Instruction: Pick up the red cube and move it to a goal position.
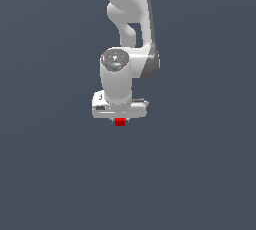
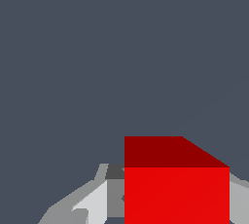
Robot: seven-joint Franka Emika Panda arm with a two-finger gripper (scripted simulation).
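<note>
Red cube (image 2: 176, 194) right up close in wrist view, filling the lower frame, bright face forward, darker red face behind it. Grey-white fingers (image 2: 95, 203) flanking it on both sides, seemingly touching its side faces. Jaws read as closed on the cube, though actual contact pads hidden behind it.

Exterior view: cube (image 1: 120, 122) tucked directly under the white gripper (image 1: 120, 119), much narrower than gripper body, only a small red patch peeking out below. Wrist and arm (image 1: 125, 34) stacked above, reaching in from the top of frame. Plain dark grey tabletop (image 1: 50, 174) all around; cannot tell whether cube sits on it or hangs lifted. No goal marker visible.

Handling guess: rigid, light, flat-sided, smooth, so slip possible under weak squeeze; no fragility. Best hold across two opposite flat faces, centred, jaws square to the faces, not on edges or corners. Small size means little margin for off-centre grip.
</note>
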